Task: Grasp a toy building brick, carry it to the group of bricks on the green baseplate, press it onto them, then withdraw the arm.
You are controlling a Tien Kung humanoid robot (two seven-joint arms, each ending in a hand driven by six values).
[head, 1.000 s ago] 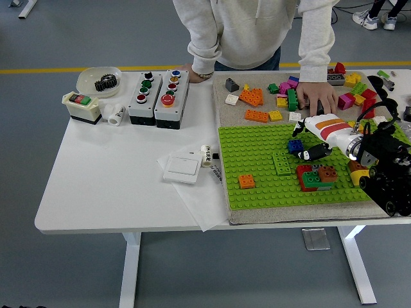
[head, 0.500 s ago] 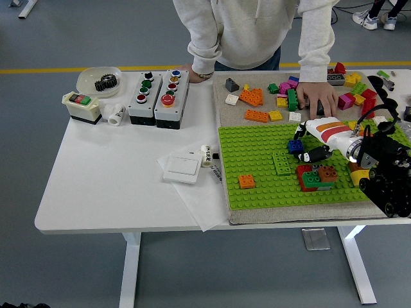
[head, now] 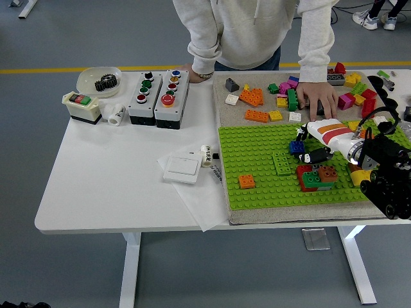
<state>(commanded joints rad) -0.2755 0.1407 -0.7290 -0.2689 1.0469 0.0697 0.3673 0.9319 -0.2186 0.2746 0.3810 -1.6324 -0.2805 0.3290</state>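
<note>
The right hand (head: 307,146), pinching a blue brick (head: 296,147), should carry it toward the brick cluster (head: 316,177) just below its fingertips and press straight down.

The table (head: 115,186) is white. The baseplate (head: 257,173) is bright green with rows of little bumps. On it sit a small orange brick (head: 246,181), a green flat brick (head: 282,163), and a blue brick (head: 296,147). The group of bricks (head: 316,178) at 3 o'clock on the plate is red, green and brown. The right hand (head: 313,146) is white with orange and red stripes and black fingertips. The loose bricks (head: 292,96) at 12 o'clock are orange, yellow, pink, green and red. The person's sleeve (head: 316,38) is pale grey.
</note>
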